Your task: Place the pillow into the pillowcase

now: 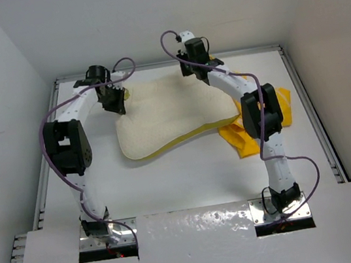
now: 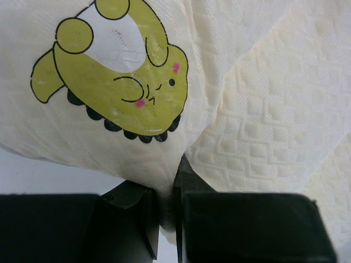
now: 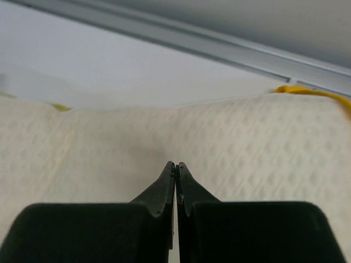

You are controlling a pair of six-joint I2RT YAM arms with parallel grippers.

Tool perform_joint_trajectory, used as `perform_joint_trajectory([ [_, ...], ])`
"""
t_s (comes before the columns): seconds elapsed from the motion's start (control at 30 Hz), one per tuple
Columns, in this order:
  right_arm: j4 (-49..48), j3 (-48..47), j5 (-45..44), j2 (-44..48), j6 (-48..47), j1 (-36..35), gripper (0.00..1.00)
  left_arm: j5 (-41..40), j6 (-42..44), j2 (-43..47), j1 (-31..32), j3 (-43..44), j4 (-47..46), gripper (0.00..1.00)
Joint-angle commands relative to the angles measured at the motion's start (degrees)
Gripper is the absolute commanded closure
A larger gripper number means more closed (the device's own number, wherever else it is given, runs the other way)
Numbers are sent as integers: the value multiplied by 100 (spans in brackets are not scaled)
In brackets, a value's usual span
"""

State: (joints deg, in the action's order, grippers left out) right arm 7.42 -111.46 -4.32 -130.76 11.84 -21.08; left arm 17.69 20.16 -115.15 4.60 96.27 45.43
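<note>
The cream quilted pillow (image 1: 172, 112) lies in the middle of the table, its yellow edge band along the near side. My left gripper (image 1: 117, 104) is at its far left corner. In the left wrist view this gripper (image 2: 167, 219) is shut on a pinched fold of the pillow (image 2: 274, 109), just below the yellow-green logo (image 2: 115, 71). My right gripper (image 1: 191, 69) is over the pillow's far edge. In the right wrist view it (image 3: 175, 167) is shut with nothing between the jaws, above the pillow (image 3: 263, 148). The yellow pillowcase (image 1: 246, 137) lies crumpled at the pillow's right end, partly under the right arm.
White walls enclose the table on three sides. A metal rail (image 3: 219, 49) runs along the far edge, close behind the right gripper. A strip of the pillowcase (image 3: 312, 93) shows past the pillow's far right edge. Bare table (image 1: 189, 176) lies between the pillow and the arm bases.
</note>
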Motion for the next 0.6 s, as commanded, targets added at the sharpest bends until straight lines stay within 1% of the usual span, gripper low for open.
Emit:
perform_joint_trajectory([
  [0.0, 66, 238, 291, 428, -156, -28, 100, 384, -13, 484, 85, -134, 54, 100],
  [0.1, -65, 528, 265, 560, 29, -28, 100, 331, -4, 722, 85, -459, -69, 100],
  [0.17, -66, 625, 20, 648, 266, -2, 99, 235, -73, 757, 85, -547, -165, 100],
  [0.2, -13, 625, 53, 744, 319, 25, 95, 113, -117, 766, 85, -556, -201, 100],
  [0.23, 153, 625, 106, 814, 389, 86, 88, 59, -144, 758, 85, -565, -245, 100],
  [0.27, 276, 634, 185, 902, 398, 121, 69, -2, -214, 740, 85, -548, -306, 98],
  [0.3, 391, 686, 186, 1121, 381, 139, 58, -125, -249, 723, 85, -513, -324, 92],
  [0.33, 644, 765, 142, 1271, 346, 174, 48, -187, -267, 705, 85, -460, -342, 78],
  [0.37, 751, 862, 55, 1429, 337, 192, 42, -266, -302, 653, 85, -321, -333, 69],
  [0.4, 909, 1176, 28, 1822, 354, 253, 32, -449, -320, 626, 85, -224, -324, 50],
  [0.47, 980, 1625, -25, 2263, 459, 350, 27, -722, -311, 565, 85, 110, -298, 33],
  [0.5, 1015, 2141, -25, 2700, 547, 420, 36, -802, -294, 555, 85, 233, -315, 20],
  [0.53, 1042, 2407, -43, 2905, 591, 542, 55, -898, -285, 547, 85, 348, -333, 17],
  [0.57, 1068, 2914, -165, 3098, 618, 605, 81, -1099, -241, 529, 94, 610, -394, 16],
])
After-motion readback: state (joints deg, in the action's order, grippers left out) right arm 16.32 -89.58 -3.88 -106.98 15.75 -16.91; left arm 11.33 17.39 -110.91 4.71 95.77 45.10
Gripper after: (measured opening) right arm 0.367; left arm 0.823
